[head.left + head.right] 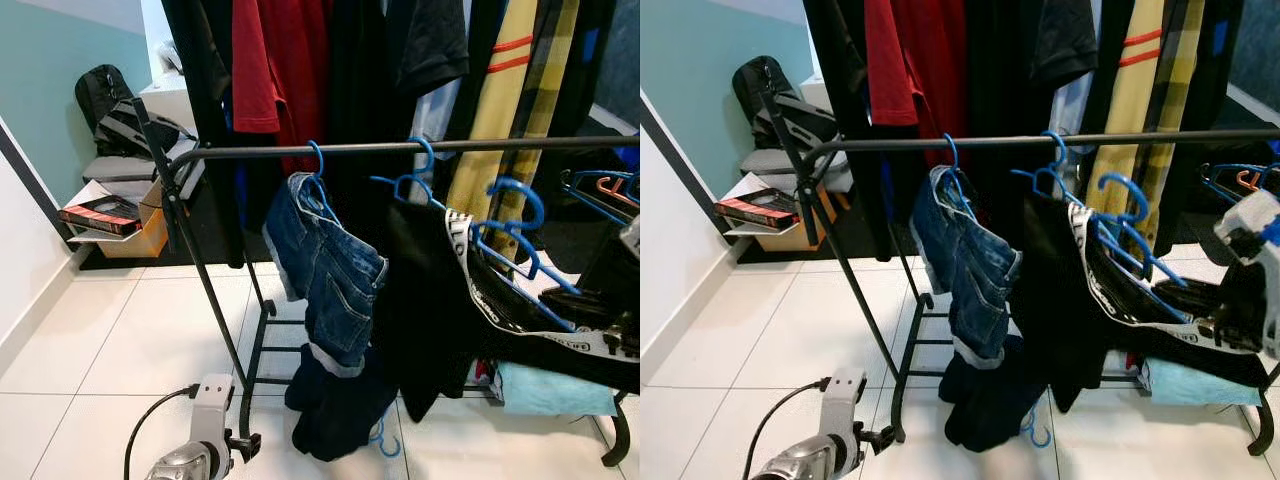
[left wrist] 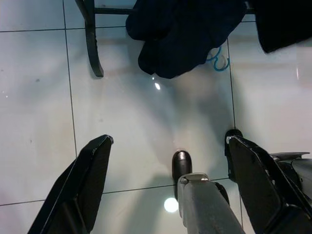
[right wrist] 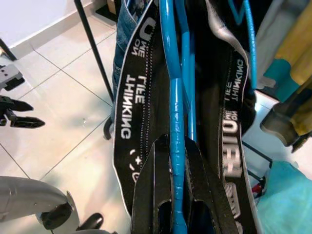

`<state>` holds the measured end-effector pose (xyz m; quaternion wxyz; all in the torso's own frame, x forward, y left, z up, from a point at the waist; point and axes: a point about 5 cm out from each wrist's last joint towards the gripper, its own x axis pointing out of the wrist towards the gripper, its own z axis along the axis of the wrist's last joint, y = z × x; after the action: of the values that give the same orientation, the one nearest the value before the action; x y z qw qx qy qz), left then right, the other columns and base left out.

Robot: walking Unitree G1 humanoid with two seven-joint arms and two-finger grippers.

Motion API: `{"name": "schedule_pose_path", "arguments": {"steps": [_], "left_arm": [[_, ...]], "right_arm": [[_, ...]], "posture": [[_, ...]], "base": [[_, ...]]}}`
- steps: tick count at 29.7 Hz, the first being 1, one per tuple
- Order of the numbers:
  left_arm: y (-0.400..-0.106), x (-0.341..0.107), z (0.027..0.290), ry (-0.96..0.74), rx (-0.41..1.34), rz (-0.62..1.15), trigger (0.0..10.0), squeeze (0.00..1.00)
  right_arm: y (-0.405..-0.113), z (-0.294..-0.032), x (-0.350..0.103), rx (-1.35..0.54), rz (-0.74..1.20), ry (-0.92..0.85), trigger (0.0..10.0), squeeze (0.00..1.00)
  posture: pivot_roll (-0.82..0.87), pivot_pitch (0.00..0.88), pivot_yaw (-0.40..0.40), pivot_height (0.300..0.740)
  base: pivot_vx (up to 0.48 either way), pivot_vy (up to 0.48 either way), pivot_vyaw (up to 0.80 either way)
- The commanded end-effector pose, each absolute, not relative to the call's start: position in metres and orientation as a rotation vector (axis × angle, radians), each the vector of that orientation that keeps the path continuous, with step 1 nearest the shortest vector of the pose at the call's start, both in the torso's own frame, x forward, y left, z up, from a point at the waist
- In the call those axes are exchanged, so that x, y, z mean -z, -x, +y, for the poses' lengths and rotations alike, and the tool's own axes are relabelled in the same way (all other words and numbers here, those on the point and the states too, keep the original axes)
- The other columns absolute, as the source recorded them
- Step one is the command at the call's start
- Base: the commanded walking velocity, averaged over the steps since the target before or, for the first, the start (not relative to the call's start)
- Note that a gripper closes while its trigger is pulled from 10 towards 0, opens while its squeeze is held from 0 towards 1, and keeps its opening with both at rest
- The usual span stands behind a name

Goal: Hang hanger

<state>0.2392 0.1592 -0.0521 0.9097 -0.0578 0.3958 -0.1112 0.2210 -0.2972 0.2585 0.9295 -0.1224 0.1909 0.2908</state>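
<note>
- Right wrist view: the right gripper [image 3: 176, 183] has its two black fingers clamped on the bar of a blue hanger [image 3: 171, 87]; a black garment [image 3: 141, 92] with a white-lettered waistband is draped over it.
- Head views: that hanger's hook [image 1: 520, 200] sits below the rail [image 1: 400, 148], not yet over it. Held tilted, hook end up toward the rail, most likely so it can be lifted and caught on.
- The hanger is off to the robot's right, just right of two hooks already on the rail: one carrying denim shorts [image 1: 325, 265], one carrying a dark garment [image 1: 425, 300].
- Open rail between the second hook and the clothes farther right looks like the place to aim.
- Left gripper [image 2: 168, 183] is low near the tiled floor [image 2: 39, 97], fingers wide apart, holding nothing. Seems parked out of the way.
- Left wrist view: a dark heap of cloth [image 2: 180, 34] hangs over the rack's low bars, with a small blue hook [image 2: 219, 58] poking out beside it.
- Upper tier of hanging clothes [image 1: 290, 60] crowds the space above the rail; hook may snag there on the way up.
- Judgement: carrying done, hooking still to do.
</note>
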Motion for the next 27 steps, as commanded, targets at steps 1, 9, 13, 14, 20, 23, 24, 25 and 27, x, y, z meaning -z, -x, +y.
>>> {"name": "schedule_pose_path", "arguments": {"steps": [1, 9, 13, 14, 20, 23, 24, 25, 27], "left_arm": [[-0.236, 0.054, 0.164, 0.101, 0.222, 0.838, 10.0, 0.0], [-0.236, 0.054, 0.164, 0.097, 0.221, 0.838, 10.0, 0.0], [-0.236, 0.054, 0.165, 0.097, 0.219, 0.838, 10.0, 0.0], [-0.236, 0.054, 0.165, 0.097, 0.219, 0.838, 10.0, 0.0], [-0.234, 0.055, 0.167, 0.091, 0.215, 0.84, 10.0, 0.0], [-0.232, 0.056, 0.169, 0.085, 0.213, 0.84, 10.0, 0.0], [-0.231, 0.057, 0.169, 0.083, 0.212, 0.841, 10.0, 0.0], [-0.231, 0.057, 0.169, 0.083, 0.212, 0.841, 10.0, 0.0], [-0.23, 0.057, 0.17, 0.082, 0.209, 0.841, 10.0, 0.0]], "right_arm": [[-0.225, -0.289, -0.255, -0.62, 0.37, 0.259, 10.0, 0.0], [-0.258, -0.282, -0.238, -0.483, 0.38, 0.208, 10.0, 0.0], [-0.281, -0.274, -0.232, -0.426, 0.35, 0.179, 10.0, 0.0], [-0.281, -0.274, -0.232, -0.426, 0.35, 0.179, 10.0, 0.0], [-0.317, -0.25, -0.229, -0.449, 0.261, 0.138, 10.0, 0.0], [-0.333, -0.234, -0.23, -0.49, 0.214, 0.1, 10.0, 0.0], [-0.339, -0.23, -0.231, -0.491, 0.204, 0.101, 10.0, 0.0], [-0.339, -0.23, -0.231, -0.491, 0.204, 0.101, 10.0, 0.0], [-0.343, -0.227, -0.232, -0.487, 0.197, 0.095, 10.0, 0.0]], "posture": [[-0.22, 0.0, 0.09, 0.74], [-0.21, 0.0, 0.088, 0.74], [-0.19, 0.0, 0.088, 0.74], [-0.19, 0.0, 0.088, 0.74], [-0.17, 0.0, 0.086, 0.74], [-0.16, 0.0, 0.082, 0.74], [-0.15, 0.0, 0.079, 0.74], [-0.15, 0.0, 0.079, 0.74], [-0.15, 0.0, 0.078, 0.74]], "base": [[0.0, 0.0, 0.0], [0.0, 0.0, 0.0], [0.0, 0.0, 0.0], [0.0, 0.0, 0.0], [0.0, 0.0, 0.0], [0.0, 0.0, 0.0], [0.0, 0.0, 0.0], [0.0, 0.0, 0.0], [0.0, 0.0, 0.0]]}}
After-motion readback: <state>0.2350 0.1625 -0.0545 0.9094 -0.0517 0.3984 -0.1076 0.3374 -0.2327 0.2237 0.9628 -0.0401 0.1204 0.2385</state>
